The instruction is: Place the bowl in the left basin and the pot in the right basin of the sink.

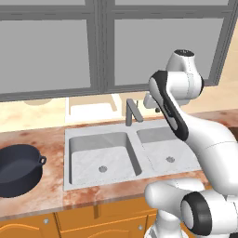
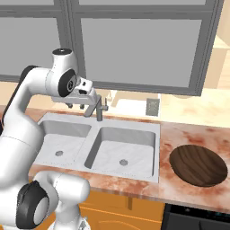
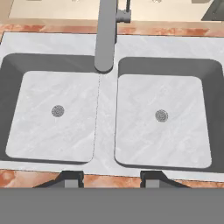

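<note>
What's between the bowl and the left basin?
Nothing sits on the counter between them, but the bowl lies right of the sink, so it must cross the right basin and the divider to reach the left basin. The faucet stands at the back edge, off that path.

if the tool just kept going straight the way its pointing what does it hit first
Probably the sink itself: the tool looks down at the divider between the left basin and right basin, jaws apart and holding nothing. Depth is unclear; the faucet lies further back.
</note>
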